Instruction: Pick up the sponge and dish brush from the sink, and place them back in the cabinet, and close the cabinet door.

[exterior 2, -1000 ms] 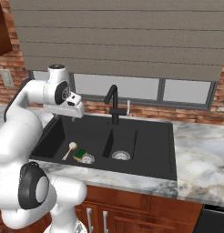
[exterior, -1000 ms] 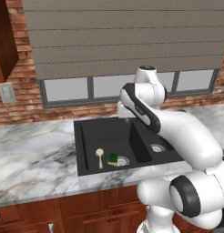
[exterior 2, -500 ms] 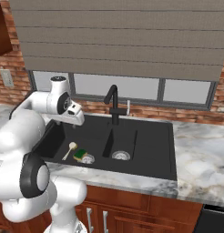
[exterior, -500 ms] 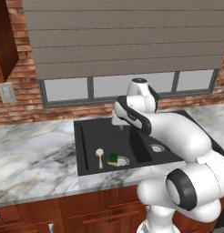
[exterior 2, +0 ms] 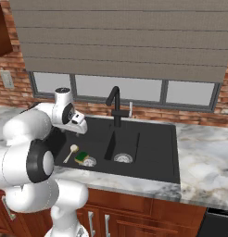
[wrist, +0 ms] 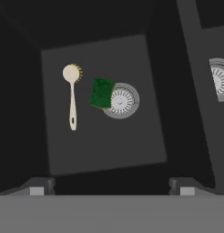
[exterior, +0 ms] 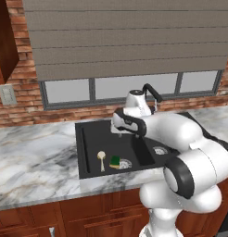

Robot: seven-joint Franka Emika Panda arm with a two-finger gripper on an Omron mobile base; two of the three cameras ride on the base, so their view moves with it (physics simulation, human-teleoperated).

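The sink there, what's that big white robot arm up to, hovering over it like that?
It is getting ready to pick things out of the sink. Its gripper hangs above the left basin with the jaws wide open, holding nothing. Down on the basin floor lie the dish brush and, next to it, the sponge, green side up and overlapping the rim of the drain. Neither has been lifted yet.
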